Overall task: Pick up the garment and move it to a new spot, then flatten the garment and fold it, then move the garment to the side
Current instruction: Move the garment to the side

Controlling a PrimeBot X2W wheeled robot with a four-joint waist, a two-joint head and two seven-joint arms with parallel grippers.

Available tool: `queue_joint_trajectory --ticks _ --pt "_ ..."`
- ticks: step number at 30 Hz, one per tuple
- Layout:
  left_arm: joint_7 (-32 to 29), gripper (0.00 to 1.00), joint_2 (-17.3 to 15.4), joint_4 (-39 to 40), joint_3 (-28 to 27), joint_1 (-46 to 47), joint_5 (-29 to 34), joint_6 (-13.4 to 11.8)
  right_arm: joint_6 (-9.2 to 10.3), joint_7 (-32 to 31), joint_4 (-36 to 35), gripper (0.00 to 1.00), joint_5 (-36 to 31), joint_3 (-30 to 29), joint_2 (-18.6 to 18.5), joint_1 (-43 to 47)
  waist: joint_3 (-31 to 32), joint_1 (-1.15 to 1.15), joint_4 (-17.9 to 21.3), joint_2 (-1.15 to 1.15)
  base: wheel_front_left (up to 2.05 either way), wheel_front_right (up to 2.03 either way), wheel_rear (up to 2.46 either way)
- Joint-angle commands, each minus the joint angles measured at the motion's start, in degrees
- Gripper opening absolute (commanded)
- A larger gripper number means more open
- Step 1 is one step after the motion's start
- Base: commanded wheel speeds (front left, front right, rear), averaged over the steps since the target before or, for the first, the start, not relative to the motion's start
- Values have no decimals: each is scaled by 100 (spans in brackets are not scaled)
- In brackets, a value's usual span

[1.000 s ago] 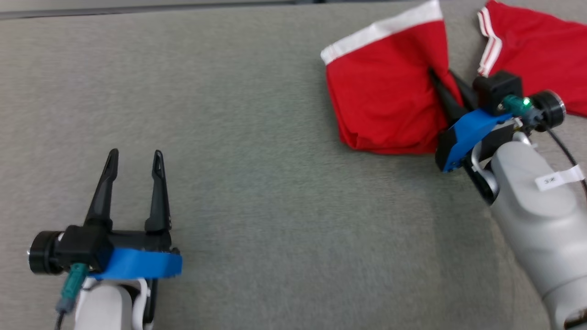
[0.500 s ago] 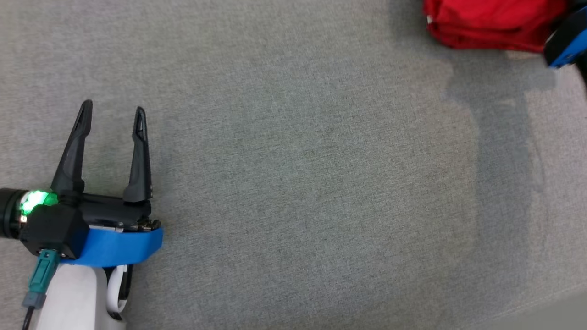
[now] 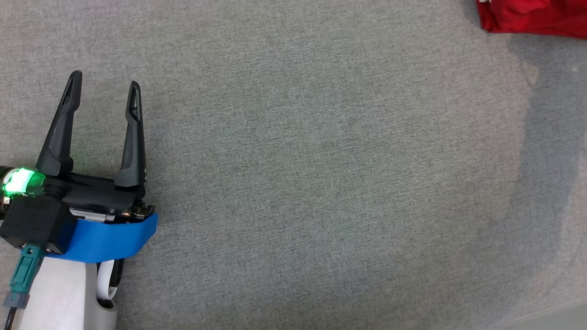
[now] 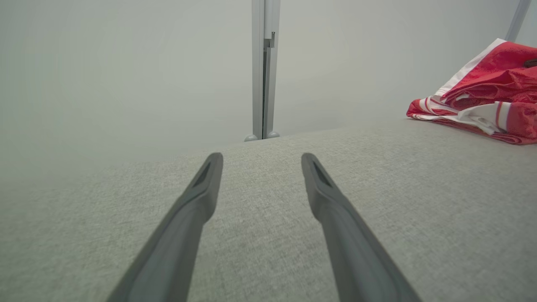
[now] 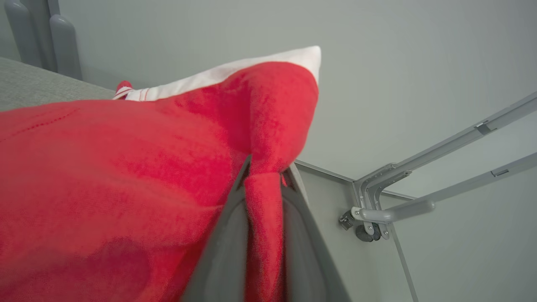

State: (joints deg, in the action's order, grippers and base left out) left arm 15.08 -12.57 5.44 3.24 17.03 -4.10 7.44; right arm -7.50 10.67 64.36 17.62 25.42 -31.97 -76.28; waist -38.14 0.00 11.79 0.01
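**Garment (image 3: 534, 17) pinched by right gripper (image 5: 268, 167) at far right of counter (image 3: 293, 183)**

From the head view, the red garment shows as a bunched edge in the top right corner, lying on the grey fabric-covered counter. A soft shadow (image 3: 545, 137) runs down the counter below it. The left wrist view shows the garment from the side: a crumpled heap of red cloth with white bands and thin stripes, resting on the counter.

In the right wrist view, a narrow fold of the red cloth is clamped between the right gripper's two fingers (image 5: 222, 256), which are clenched on it. The rest of the cloth spreads up and to the left of that view, with a white hem along its top edge. How much of the cloth is off the counter cannot be told.

The left gripper (image 3: 105, 79) sits at the lower left of the head view, well apart from the garment. Its fingers are spread wide and hold nothing. A green light (image 3: 18, 181) glows on its wrist, and a blue band (image 3: 107, 238) wraps its base.

Past the counter's far edge, the left wrist view shows a grey upright post (image 4: 263, 67) against a pale wall. The right wrist view shows grey metal bars (image 5: 419, 201).
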Motion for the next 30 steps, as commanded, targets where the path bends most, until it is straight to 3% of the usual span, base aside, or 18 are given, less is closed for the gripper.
queue_joint_trajectory --ticks 1,2,10,14,22,30 --pt "9 100 -44 -51 -21 54 -11 5 1 50 54 27 -74 -1 -49 -136 -43 0 -43 -1 0 0 0" --pt "1 100 -37 -58 -45 39 -15 -1 1 129 190 100 -221 -43 -36 -235 -67 0 -63 -1 0 0 0" --pt "-2 100 46 -103 -122 -39 -41 -40 1 371 557 100 -734 -382 32 -408 87 0 -110 -1 0 0 0" --pt "5 100 104 -163 -186 -126 -81 -48 1 446 405 100 -1001 -547 176 -175 363 0 -123 -1 0 0 0" --pt "4 100 306 -389 -296 -439 -128 -98 1 455 -863 100 -1101 -986 590 745 1070 0 -246 -1 0 0 0" --pt "6 100 513 -683 -452 -831 -145 -108 1 451 -2157 100 -1015 -1124 1190 2220 1911 0 -524 -1 0 0 0"
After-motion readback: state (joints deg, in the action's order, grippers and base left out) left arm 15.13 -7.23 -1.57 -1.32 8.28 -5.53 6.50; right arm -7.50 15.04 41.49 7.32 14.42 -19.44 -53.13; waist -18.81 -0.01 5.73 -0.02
